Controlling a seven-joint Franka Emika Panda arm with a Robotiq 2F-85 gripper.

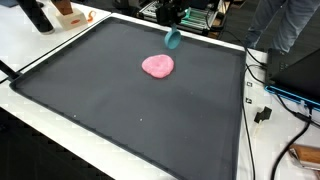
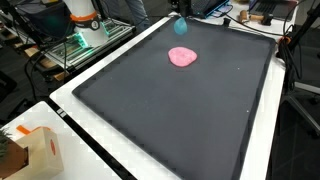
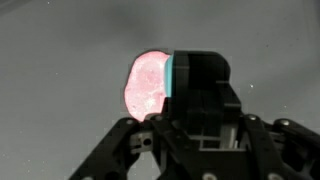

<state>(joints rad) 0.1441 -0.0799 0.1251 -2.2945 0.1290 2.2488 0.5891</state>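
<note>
Teal piece [image 1: 172, 40] hung clamped in the claw [image 1: 171, 31] above the far part of the black mat [image 1: 150, 120]. A pink blob [image 1: 157, 66] lay flat on the mat, near, at the piece's 7 o'clock.

A flat, rounded pink lump of soft material [image 1: 157, 66] lies on the black mat [image 1: 130, 110], in its far half near the middle. A small teal piece [image 1: 172, 39] hangs in the claw just beyond it, near the mat's far edge.
</note>
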